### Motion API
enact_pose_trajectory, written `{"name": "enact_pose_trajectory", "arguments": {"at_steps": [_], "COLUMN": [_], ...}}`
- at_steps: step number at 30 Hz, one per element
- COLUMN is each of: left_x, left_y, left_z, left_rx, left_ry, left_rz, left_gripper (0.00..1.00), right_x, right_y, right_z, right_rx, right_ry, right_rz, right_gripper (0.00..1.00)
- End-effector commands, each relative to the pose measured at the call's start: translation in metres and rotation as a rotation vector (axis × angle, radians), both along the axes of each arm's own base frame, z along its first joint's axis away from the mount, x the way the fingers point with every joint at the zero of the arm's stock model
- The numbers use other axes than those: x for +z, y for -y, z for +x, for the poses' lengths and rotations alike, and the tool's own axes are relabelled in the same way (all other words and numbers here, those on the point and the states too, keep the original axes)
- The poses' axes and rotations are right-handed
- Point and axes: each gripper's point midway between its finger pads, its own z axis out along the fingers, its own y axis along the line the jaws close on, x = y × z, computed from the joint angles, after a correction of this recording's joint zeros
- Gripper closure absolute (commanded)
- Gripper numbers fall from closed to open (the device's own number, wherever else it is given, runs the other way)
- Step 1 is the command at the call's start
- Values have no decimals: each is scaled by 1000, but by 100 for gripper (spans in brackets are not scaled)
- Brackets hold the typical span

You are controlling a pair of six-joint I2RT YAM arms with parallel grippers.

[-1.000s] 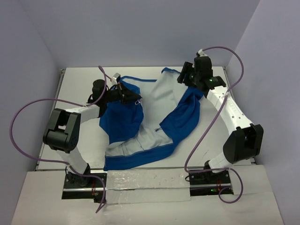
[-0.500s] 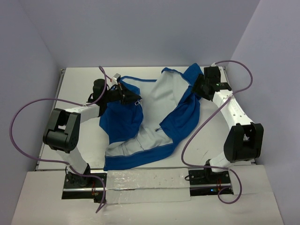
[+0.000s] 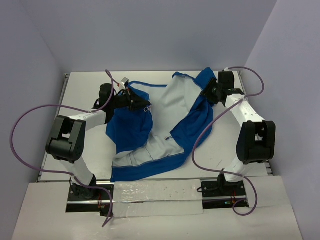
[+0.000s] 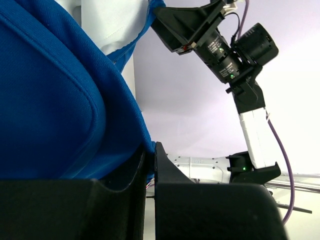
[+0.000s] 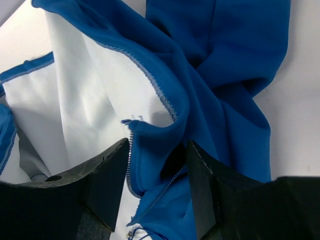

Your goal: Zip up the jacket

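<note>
The royal-blue jacket point(image 3: 196, 119) lies open on the white table point(image 3: 85, 85), its pale lining point(image 3: 176, 102) facing up. My left gripper point(image 3: 136, 102) is shut on the jacket's left front panel; in the left wrist view blue fabric point(image 4: 50, 100) is pinched between the nearly closed jaws point(image 4: 149, 155). My right gripper point(image 3: 206, 94) sits at the right front panel near the collar. In the right wrist view it is open point(image 5: 157, 172), its jaws on either side of a folded blue edge point(image 5: 155, 140) with silvery zipper teeth point(image 5: 162, 95).
Purple cables loop off both arms point(image 3: 30, 115) point(image 3: 210, 135). Pale walls close in the table at the back and sides. My right arm point(image 4: 220, 45) shows in the left wrist view across the jacket. The table's right strip point(image 3: 225, 150) is bare.
My right gripper has swung from above the collar down to the right panel's edge. A blue fold of that panel now stands up beside it. The left arm has not moved.
</note>
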Motion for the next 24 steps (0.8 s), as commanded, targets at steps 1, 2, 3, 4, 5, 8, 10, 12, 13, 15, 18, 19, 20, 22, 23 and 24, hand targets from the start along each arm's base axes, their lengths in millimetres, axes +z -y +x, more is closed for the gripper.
{"name": "enact_pose_trajectory", "arguments": {"at_steps": [1,2,3,4,5,8,10,12,13,15,18,19,20,22,23,24], "left_x": [28,28,28,29,29,28,28,30,34,37,46,47,46,51,49,48], "left_y": [1,1,1,1,1,1,1,2,3,5,7,7,6,5,2,1], "left_z": [6,6,6,7,7,6,7,10,11,14,21,22,22,21,19,18], "left_rx": [-2,-4,-5,-4,-4,-4,-1,-3,-9,-15,-19,-22,-30,-47,-56,-62], "left_ry": [98,99,99,100,101,99,97,103,114,117,166,170,152,196,203,205], "left_rz": [-21,-22,-22,-23,-23,-21,-21,-31,-42,-57,-91,-105,-120,-150,-165,-177], "left_gripper": [100,100,100,100,100,100,100,100,100,100,100,100,100,100,100,100], "right_x": [6,5,3,2,2,6,17,31,39,52,76,81,85,88,92,95], "right_y": [-4,-5,-5,-6,-7,-11,-17,-29,-37,-54,-90,-101,-110,-126,-139,-150], "right_z": [14,16,16,17,18,20,20,14,9,0,-25,-33,-40,-53,-64,-75], "right_rx": [9,11,11,12,13,25,49,110,140,202,371,431,480,570,647,719], "right_ry": [57,58,54,56,61,83,121,137,143,157,180,180,182,170,171,173], "right_rz": [59,61,64,70,76,97,122,173,205,264,354,385,398,427,447,461], "right_gripper": [46,47,48,51,55,86,100,100,100,100,100,100,100,100,100,100]}}
